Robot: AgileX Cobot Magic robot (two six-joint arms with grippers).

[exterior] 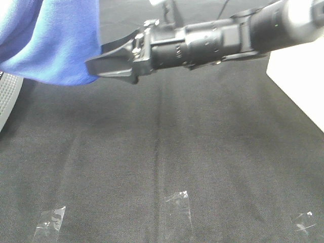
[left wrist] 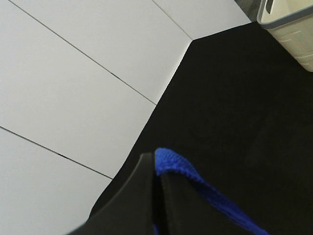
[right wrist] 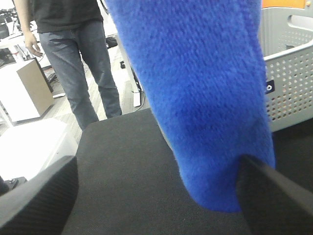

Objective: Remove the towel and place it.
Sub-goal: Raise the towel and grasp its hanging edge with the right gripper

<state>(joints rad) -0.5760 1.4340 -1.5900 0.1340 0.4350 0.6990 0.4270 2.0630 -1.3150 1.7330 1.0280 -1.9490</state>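
Note:
The towel point(exterior: 50, 40) is bright blue and hangs in the top left of the exterior high view, above the black table cover. My left gripper point(left wrist: 155, 169) is shut on the towel point(left wrist: 195, 183), whose edge is pinched between the black fingers; this gripper is hidden in the exterior high view. My right gripper point(exterior: 96, 68) reaches across from the right and stands open at the towel's lower end. In the right wrist view the towel point(right wrist: 205, 98) hangs down between the wide-spread fingers point(right wrist: 274, 196) of the right gripper point(right wrist: 159, 164), its tip next to one finger.
A grey perforated basket point(exterior: 7, 96) stands at the left edge, also seen as the basket point(right wrist: 288, 83) and basket point(left wrist: 288, 24). A white surface point(exterior: 298, 86) borders the black cover on the right. Clear tape pieces point(exterior: 177, 202) lie near the front. A person point(right wrist: 73, 58) stands beyond the table.

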